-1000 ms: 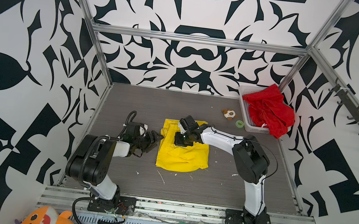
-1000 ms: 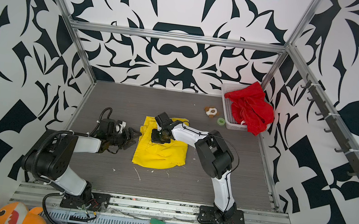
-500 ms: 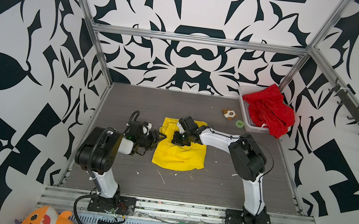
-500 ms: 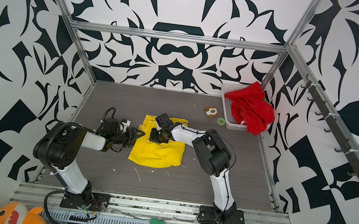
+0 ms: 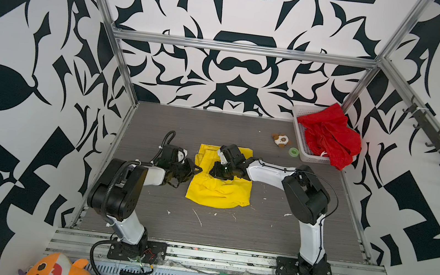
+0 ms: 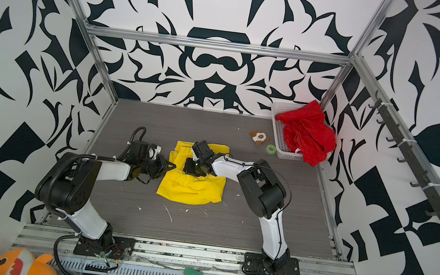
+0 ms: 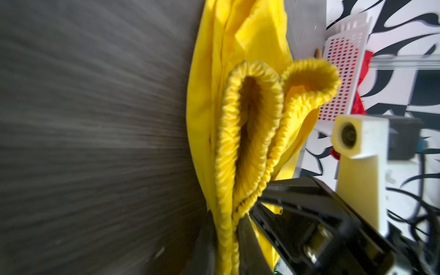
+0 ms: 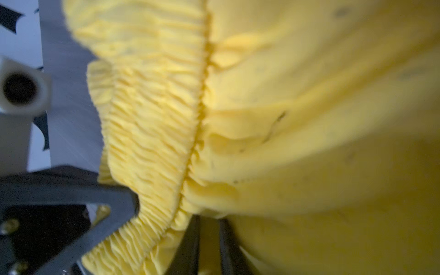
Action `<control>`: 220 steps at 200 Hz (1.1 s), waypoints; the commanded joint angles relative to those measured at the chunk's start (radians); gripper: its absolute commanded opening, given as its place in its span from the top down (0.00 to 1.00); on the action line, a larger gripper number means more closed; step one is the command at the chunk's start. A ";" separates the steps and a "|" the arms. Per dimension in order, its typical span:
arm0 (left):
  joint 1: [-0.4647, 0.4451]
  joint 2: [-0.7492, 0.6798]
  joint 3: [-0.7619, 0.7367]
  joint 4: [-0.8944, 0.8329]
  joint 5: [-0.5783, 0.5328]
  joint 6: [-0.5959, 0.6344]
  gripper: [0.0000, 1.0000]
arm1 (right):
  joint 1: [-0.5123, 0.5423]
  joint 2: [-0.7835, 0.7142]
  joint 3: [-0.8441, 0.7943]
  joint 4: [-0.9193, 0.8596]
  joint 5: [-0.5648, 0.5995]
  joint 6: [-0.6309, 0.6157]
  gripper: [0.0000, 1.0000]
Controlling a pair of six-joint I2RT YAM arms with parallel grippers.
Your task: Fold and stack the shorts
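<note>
yellow shorts (image 7: 240, 38), waistband between left fingers (image 7: 247, 250)

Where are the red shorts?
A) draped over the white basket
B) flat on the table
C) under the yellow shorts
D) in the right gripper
A: the red shorts lie heaped in the basket and spill over its edge.

We were in a robotics lab cell: black-and-white patterned walls (image 5: 247, 11) on aluminium framing (image 5: 242, 48) enclosed the grey tabletop (image 5: 229, 232), and 2 robot arms (image 5: 125, 186) stood bolted to a rail (image 5: 226, 256) at its front.
</note>
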 commanded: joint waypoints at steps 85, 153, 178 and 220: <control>0.092 0.126 0.688 -0.981 -0.410 0.644 1.00 | -0.078 -0.414 -0.281 -0.025 0.055 -0.058 0.47; 0.194 0.379 1.100 -1.168 -0.698 0.815 1.00 | -0.090 -0.541 -0.408 -0.043 0.056 -0.068 0.47; 0.236 0.459 1.217 -1.178 -0.775 0.864 0.98 | -0.090 -0.574 -0.435 -0.057 0.074 -0.071 0.47; 0.308 0.607 1.439 -1.193 -0.867 0.928 0.85 | -0.091 -0.587 -0.442 -0.096 0.080 -0.077 0.47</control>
